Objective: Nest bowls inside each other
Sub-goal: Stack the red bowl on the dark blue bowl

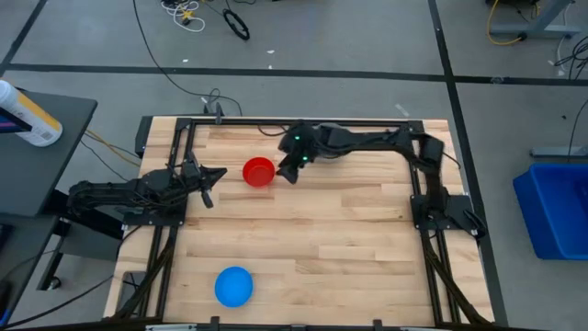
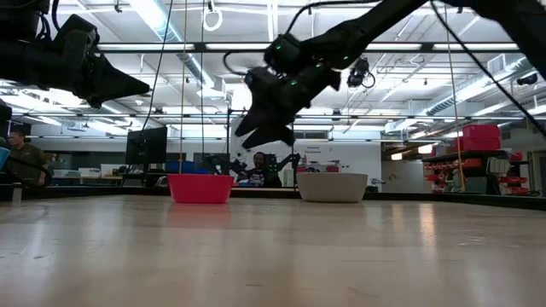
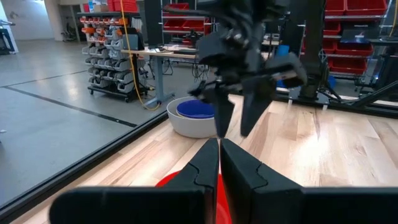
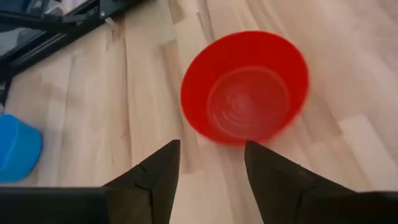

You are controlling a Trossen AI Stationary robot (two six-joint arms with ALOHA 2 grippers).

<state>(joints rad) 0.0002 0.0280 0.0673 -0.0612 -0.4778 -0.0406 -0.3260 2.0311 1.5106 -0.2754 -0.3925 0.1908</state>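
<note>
Bowls sit scattered: the red bowl [image 1: 258, 172] lies upright near the table's [image 1: 349, 239] far edge, with the right gripper [image 1: 288, 169] hovering just beside it, fingers spread and empty. The left gripper [image 1: 208, 188] waits near the bowl's other side, pinched shut on nothing. A light blue bowl [image 1: 233, 286] lies upright near the front edge. A careless descent could clip the red rim and skid it toward the frame rail [image 1: 276, 122]. Open wood between the two bowls gives ample travelling room.
</note>
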